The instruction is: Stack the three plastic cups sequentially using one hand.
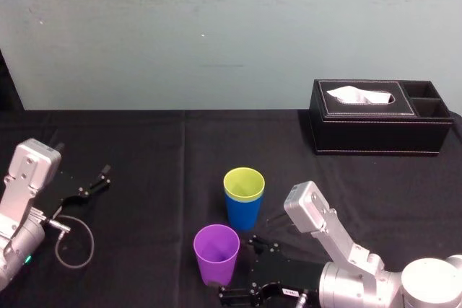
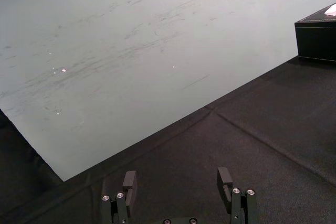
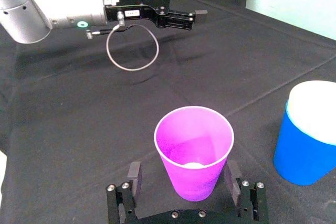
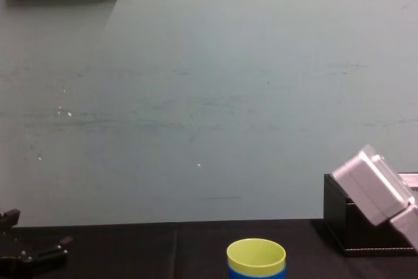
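1. The right gripper (image 3: 184,176) sits low over the black table (image 1: 144,149). Its fingers (image 3: 134,173) are spread wide and clamp nothing.
2. The purple cup (image 3: 193,153) stands upright, mouth up, in the space between those two fingers. One finger is on each side of its lower wall. A gap shows clearly between the cup and one finger, while the other finger sits very close to the wall. I cannot tell whether that one touches.
3. The blue cup (image 1: 243,213) stands upright outside the span of the fingers, just past the finger that lies farther from the robot's body. It is near the purple cup but apart from it.
4. The yellow-green cup (image 1: 244,182) is nested inside the blue cup, and its rim stands proud of the blue rim. In the chest view, this yellow-green rim (image 4: 256,253) rises above a thin band of blue (image 4: 256,271).
5. The left gripper (image 1: 88,185) is idle, well apart from all three cups. Its fingers (image 2: 129,182) are spread, with only bare cloth between them. A loop of thin cable (image 1: 74,242) hangs beside its wrist.
6. A black tissue box (image 1: 379,131) stands at the back of the table, well beyond the right gripper's fingers.
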Robot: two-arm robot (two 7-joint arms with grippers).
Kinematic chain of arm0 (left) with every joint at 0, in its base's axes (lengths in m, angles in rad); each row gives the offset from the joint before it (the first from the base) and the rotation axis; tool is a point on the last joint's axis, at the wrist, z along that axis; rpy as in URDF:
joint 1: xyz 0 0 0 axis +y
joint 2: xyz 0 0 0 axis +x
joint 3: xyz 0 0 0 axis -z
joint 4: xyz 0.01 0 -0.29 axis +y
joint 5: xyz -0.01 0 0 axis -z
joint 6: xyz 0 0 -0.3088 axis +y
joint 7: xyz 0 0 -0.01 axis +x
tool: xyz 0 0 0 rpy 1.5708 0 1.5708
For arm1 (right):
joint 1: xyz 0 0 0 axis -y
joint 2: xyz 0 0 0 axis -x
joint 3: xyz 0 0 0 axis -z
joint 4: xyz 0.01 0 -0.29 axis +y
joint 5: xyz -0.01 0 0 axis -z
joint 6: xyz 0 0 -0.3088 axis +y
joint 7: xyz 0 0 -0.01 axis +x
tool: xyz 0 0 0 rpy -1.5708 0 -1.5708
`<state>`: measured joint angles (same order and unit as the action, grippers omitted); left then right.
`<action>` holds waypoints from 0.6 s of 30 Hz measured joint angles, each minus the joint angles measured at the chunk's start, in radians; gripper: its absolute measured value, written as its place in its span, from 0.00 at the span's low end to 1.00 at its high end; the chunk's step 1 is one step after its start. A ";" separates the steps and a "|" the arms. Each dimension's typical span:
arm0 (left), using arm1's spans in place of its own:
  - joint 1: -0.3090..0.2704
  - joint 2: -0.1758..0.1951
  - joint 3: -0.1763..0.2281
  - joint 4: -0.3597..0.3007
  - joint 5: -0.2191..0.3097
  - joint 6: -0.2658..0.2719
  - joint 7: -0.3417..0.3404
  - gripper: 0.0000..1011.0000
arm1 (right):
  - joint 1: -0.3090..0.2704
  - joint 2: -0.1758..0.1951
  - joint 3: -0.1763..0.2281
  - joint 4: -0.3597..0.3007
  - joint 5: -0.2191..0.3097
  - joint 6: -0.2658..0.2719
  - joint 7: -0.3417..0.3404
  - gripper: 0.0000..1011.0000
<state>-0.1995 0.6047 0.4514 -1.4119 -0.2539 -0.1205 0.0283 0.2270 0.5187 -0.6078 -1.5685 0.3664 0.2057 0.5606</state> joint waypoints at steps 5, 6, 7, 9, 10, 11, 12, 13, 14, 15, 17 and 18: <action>0.000 0.000 0.000 0.000 0.000 0.000 0.000 0.99 | 0.012 -0.017 -0.006 0.018 -0.008 -0.001 -0.006 0.99; 0.000 0.000 0.000 0.000 0.000 0.000 0.000 0.99 | 0.014 -0.019 -0.007 0.021 -0.009 -0.001 -0.006 0.99; 0.000 0.000 0.000 0.000 0.000 0.000 0.000 0.99 | 0.015 -0.021 -0.007 0.023 -0.010 -0.001 -0.006 0.99; 0.000 0.000 0.000 0.000 0.000 0.000 0.000 0.99 | 0.019 -0.026 -0.009 0.030 -0.013 -0.002 -0.007 0.99; 0.000 0.000 0.000 0.000 0.000 0.000 0.000 0.99 | 0.020 -0.028 -0.009 0.033 -0.014 -0.002 -0.008 0.99; 0.000 0.000 0.000 0.000 0.000 0.000 0.000 0.99 | 0.021 -0.032 -0.010 0.037 -0.017 -0.003 -0.008 0.99; 0.000 0.000 0.000 0.000 0.000 0.000 0.000 0.99 | 0.021 -0.032 -0.010 0.037 -0.017 -0.003 -0.008 0.99; 0.000 0.000 0.000 0.000 0.000 0.000 0.000 0.99 | 0.023 -0.035 -0.011 0.040 -0.019 -0.004 -0.009 0.99; 0.000 0.000 0.000 0.000 0.000 0.000 0.000 0.99 | 0.024 -0.037 -0.011 0.041 -0.020 -0.005 -0.010 0.99; 0.000 0.000 0.000 0.000 0.000 0.000 0.000 0.99 | 0.024 -0.039 -0.012 0.044 -0.022 -0.005 -0.011 0.99; 0.000 0.000 0.000 0.000 0.000 0.000 0.000 0.99 | 0.024 -0.043 -0.012 0.046 -0.025 -0.006 -0.015 0.99; 0.000 0.000 0.000 0.000 0.000 0.000 0.000 0.99 | 0.024 -0.044 -0.012 0.047 -0.026 -0.006 -0.016 0.99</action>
<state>-0.1995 0.6047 0.4513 -1.4120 -0.2539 -0.1206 0.0283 0.2515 0.4746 -0.6195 -1.5213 0.3409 0.2002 0.5445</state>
